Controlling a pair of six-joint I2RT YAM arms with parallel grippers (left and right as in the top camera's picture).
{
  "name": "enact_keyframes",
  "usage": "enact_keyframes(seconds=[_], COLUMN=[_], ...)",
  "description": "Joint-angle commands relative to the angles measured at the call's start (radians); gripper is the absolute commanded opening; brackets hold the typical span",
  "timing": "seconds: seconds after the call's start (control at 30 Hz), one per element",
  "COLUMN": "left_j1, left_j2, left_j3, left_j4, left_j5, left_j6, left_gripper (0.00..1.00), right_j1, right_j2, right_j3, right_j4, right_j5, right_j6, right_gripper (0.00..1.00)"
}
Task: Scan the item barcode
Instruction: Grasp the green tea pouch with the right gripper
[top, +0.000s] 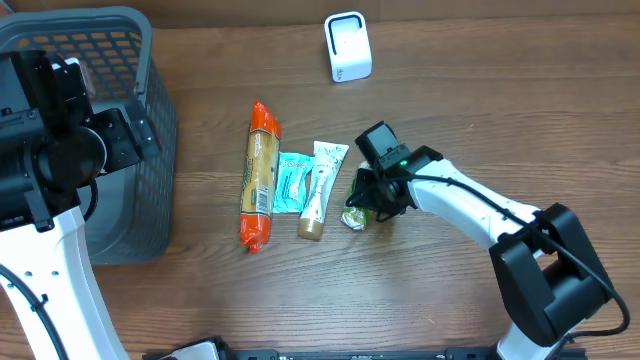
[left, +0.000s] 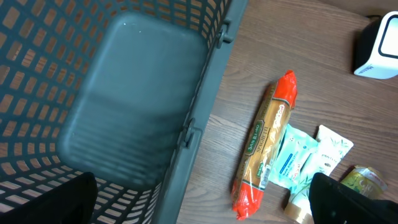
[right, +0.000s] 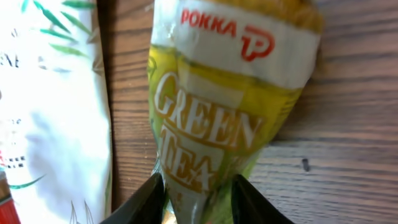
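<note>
Grey mesh basket (top: 155, 140) upright on wood table (top: 500, 100), far L side.

The green tea pack (right: 230, 112) is coloured yellow-green, banded white with red lettering. A green leaf pattern is printed on the white tube (top: 322, 180). The surface (top: 500, 100) is grained in brown wood.

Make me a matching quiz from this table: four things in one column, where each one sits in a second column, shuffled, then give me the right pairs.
Things
1. grey basket
2. white scanner
3. green tea pack
4. long pack with orange ends

Places
A. between the fingers of the right gripper
B. alone at the far edge of the table
C. at the left end of the table
D. just right of the basket

Pairs: 1-C, 2-B, 3-A, 4-D
</note>
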Motion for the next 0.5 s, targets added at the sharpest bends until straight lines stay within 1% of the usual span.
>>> enact_keyframes(seconds=[0.0, 0.07, 0.1, 0.2, 0.23, 0.3, 0.4, 0.43, 0.47], left_j1=[0.002, 0.002, 0.002, 0.002, 0.002, 0.002, 0.002, 0.002, 0.002], left_j2=[0.002, 0.002, 0.002, 0.002, 0.002, 0.002, 0.002, 0.002, 0.002], left_j3=[-0.004, -0.004, -0.003, -0.003, -0.003, -0.004, -0.003, -0.004, -0.003], left_j4=[0.003, 0.003, 0.003, 0.003, 0.003, 0.003, 0.003, 0.003, 0.003], left_j5=[0.008, 0.008, 0.008, 0.008, 0.008, 0.008, 0.008, 0.008, 0.008], left_j6=[-0.007, -0.007, -0.007, -0.007, -0.007, -0.007, -0.007, -0.007, -0.007], left_gripper=[1.00, 1.00, 1.00, 1.00, 0.99, 1.00, 1.00, 1.00, 1.00], right_j1=[0.004, 0.005, 0.005, 0.004, 0.001, -0.017, -0.063, -0.094, -0.108], right_j2=[0.012, 0.013, 0.013, 0.013, 0.013, 0.011, 0.004, -0.001, -0.002], right_j3=[0.019, 0.019, 0.019, 0.019, 0.020, 0.023, 0.035, 0.040, 0.042], right_j4=[0.000, -0.003, -0.005, -0.041, -0.049, -0.052, -0.055, -0.067, -0.079], right_j5=[0.006, 0.005, 0.005, -0.011, -0.030, -0.140, -0.372, -0.517, -0.581], right_j6=[0.002, 0.002, 0.002, -0.005, -0.018, -0.141, -0.398, -0.549, -0.620], right_gripper=[0.32, 0.27, 0.19, 0.04, 0.04, 0.04, 0.04, 0.04, 0.04])
